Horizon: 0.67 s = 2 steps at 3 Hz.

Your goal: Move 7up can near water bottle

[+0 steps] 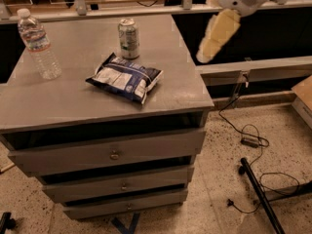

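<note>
The 7up can point(128, 38) stands upright at the back middle of the grey cabinet top point(73, 106). The water bottle point(39, 45) stands upright at the back left corner, well to the left of the can. My gripper point(207, 50) is the cream-coloured end of the arm. It hangs in the air just past the cabinet's right edge, to the right of the can and apart from it. It holds nothing that I can see.
A dark blue-and-white snack bag point(124, 77) lies in front of the can. The cabinet has drawers point(114, 155) below. A cable point(248, 140) and a black stand leg point(261, 194) lie on the floor at the right.
</note>
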{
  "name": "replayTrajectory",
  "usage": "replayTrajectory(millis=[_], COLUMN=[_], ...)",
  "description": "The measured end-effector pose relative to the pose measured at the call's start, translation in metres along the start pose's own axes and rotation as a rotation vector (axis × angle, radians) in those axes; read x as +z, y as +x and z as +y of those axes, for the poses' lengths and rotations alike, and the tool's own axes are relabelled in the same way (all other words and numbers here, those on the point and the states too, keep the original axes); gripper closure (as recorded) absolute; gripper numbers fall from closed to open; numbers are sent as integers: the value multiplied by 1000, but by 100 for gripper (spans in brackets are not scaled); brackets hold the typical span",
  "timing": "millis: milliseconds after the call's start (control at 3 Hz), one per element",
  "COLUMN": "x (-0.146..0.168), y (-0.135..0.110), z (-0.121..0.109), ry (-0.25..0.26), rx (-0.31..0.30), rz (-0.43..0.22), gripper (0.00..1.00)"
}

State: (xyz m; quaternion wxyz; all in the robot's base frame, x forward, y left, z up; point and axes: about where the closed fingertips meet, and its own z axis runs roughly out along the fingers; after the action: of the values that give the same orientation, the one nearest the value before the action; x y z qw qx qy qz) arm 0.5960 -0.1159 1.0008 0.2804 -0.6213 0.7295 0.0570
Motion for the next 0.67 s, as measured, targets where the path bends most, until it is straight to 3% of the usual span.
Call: replayTrajectory(millis=[333, 667], x=[55, 44], y=[-52, -54], z=[-54, -57], ry=[-46, -24], rx=[116, 100], rz=[-102, -115], gripper=[0, 0])
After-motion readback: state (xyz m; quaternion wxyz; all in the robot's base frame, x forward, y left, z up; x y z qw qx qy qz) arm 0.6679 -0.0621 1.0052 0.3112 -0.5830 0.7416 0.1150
